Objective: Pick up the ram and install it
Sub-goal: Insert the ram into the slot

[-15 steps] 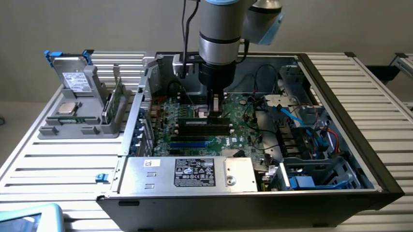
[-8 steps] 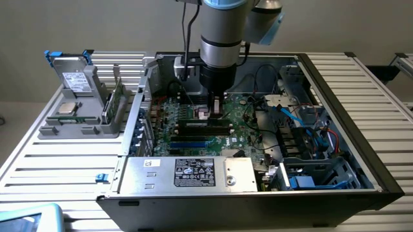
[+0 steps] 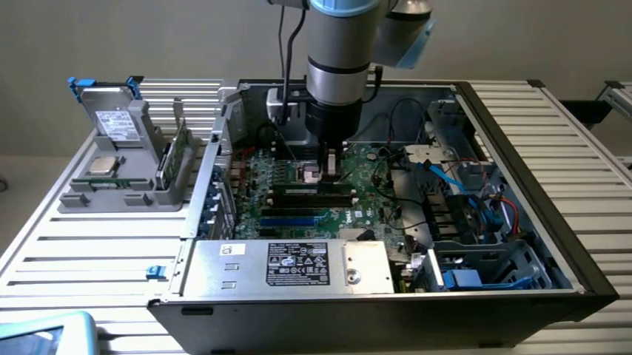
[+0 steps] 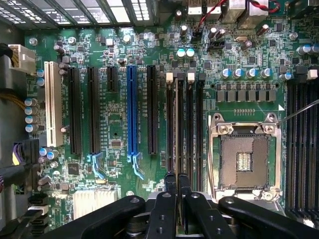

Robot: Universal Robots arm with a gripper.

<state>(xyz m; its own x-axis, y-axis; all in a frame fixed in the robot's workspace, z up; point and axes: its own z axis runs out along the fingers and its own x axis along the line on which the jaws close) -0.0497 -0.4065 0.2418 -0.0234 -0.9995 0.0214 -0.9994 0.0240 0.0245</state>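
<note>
The gripper (image 4: 177,180) is pinched tight on the ram (image 3: 296,191), which looks edge-on over the black slots (image 4: 199,124) beside the empty processor socket (image 4: 244,159). It wants square alignment and even, straight-down pressure.

Inside the case (image 3: 395,325), the tool (image 3: 334,177) is above the motherboard slots (image 4: 192,124) (tray (image 3: 118,200) outside, exterior view's left).

The claw (image 3: 333,176) has room over the motherboard (image 3: 375,200), hemmed by power supply (image 3: 296,264) and cabled drive cage (image 3: 464,222).
</note>
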